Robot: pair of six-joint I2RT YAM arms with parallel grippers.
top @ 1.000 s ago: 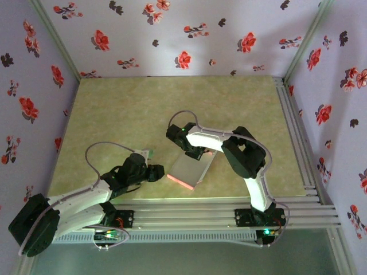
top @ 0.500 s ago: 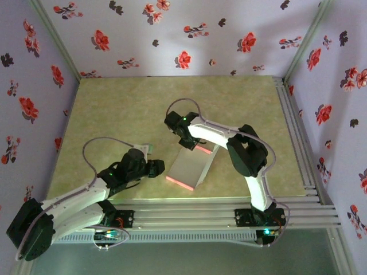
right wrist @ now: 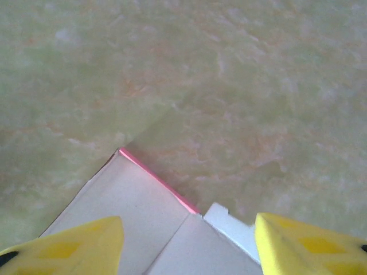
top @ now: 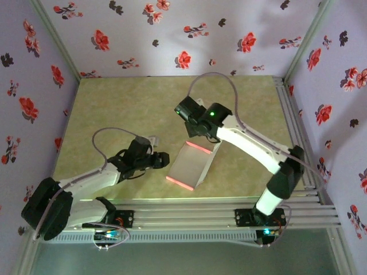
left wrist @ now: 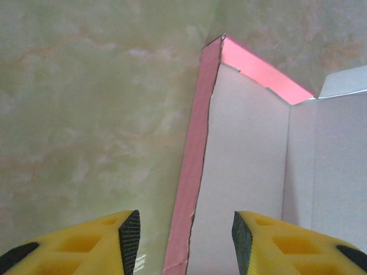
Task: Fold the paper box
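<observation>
The left tool (left wrist: 182, 232) and right tool (right wrist: 188, 229) are open; unheld, the box (top: 192, 166) could be shoved, its raised left wall flattened.

Worktop (top: 126, 109): pale yellow-green, marbled with faint orange veining, matt. Metal rails (top: 298, 143) run along its right side and near edge.

One item lies on it: box (top: 189, 166), partly folded. It sits right of centre, close to the near edge, long axis slanted, grey-white face up, with pink strips at the far and near ends.

Left wrist view: the box (left wrist: 246, 172) rests on the worktop (left wrist: 86, 114). A narrow pink strip stands up along its left edge, with a fold line further right.

Right wrist view: the box's (right wrist: 132, 212) pink-edged corner lies on the worktop (right wrist: 229, 86), with a small white notched tab (right wrist: 229, 223) just beside it.
</observation>
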